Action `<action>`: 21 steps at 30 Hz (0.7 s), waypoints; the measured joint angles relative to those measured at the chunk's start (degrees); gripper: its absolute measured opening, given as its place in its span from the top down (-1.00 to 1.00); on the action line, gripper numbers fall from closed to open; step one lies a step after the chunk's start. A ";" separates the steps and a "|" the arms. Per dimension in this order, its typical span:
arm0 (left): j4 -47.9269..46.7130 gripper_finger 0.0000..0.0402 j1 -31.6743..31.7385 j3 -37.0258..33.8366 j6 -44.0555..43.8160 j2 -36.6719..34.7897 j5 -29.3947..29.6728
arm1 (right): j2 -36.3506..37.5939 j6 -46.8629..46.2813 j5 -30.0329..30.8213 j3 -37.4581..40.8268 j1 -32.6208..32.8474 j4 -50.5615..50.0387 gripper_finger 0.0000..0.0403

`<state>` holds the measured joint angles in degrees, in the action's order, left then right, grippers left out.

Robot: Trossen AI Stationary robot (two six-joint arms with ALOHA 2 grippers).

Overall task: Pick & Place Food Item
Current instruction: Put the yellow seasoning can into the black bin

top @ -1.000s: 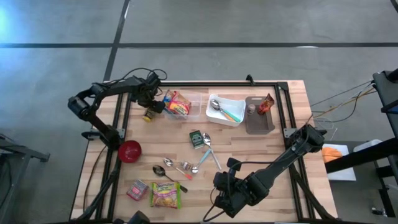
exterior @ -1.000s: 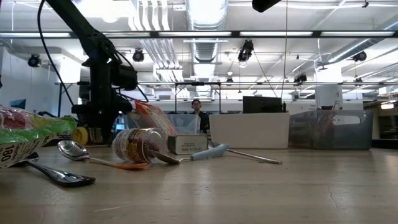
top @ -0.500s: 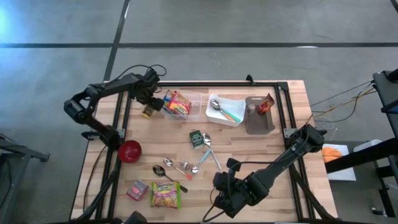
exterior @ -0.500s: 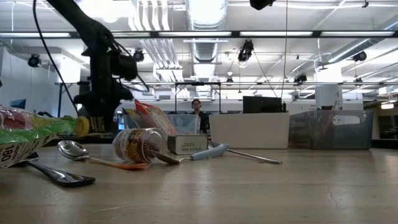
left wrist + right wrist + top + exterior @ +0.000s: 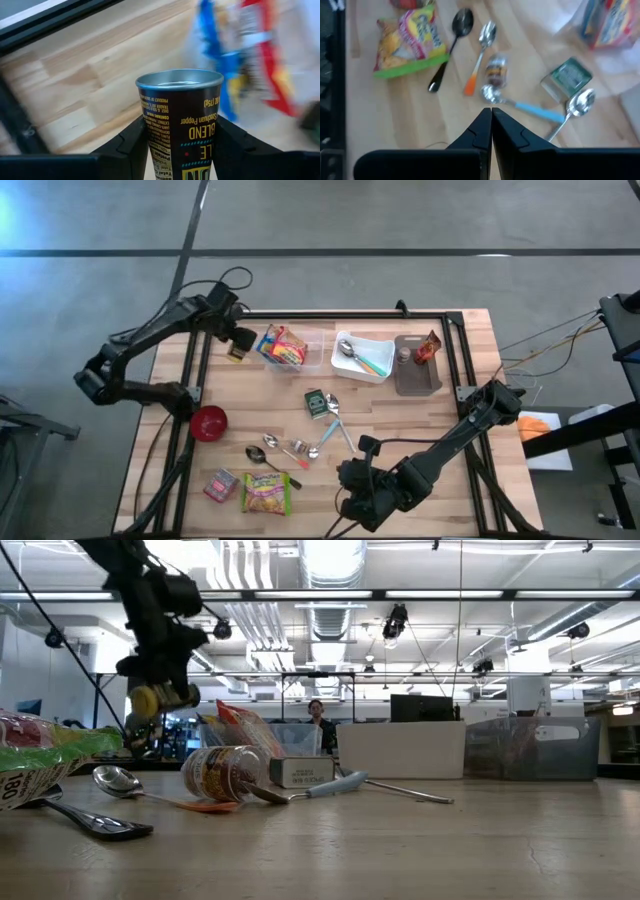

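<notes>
Left wrist view: left pincer clamped on upright spice can, lifted just beside snack bag. Right pincer together, far off.

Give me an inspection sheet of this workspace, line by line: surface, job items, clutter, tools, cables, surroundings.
Surface: wooden table, black frame rails.
Job's things: pepper-blend shaker clamped in left tool, lifted off the table beside clear bin with snack bag.
Clutter: red bowl, spoons, green tin, noodle packet, white tray, grey tray.
Grippers: right tool shut, empty, at the near edge.
Cables: black cable looped on the left arm.
Surroundings: a person far behind.
</notes>
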<state>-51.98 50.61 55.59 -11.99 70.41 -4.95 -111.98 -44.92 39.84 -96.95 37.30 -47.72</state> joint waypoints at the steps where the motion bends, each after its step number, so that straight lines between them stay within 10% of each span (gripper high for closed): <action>1: -0.01 0.21 0.00 0.00 -0.01 -1.14 -1.27 | 0.00 0.54 0.64 0.00 -0.20 0.63 0.96; 21: 2.39 0.20 -12.31 0.00 -3.04 -10.13 -10.13 | 0.00 7.32 0.85 0.00 -3.08 9.33 0.96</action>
<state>-49.58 38.30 55.59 -15.03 60.28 -15.08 -111.98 -37.59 40.69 -96.95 34.22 -38.39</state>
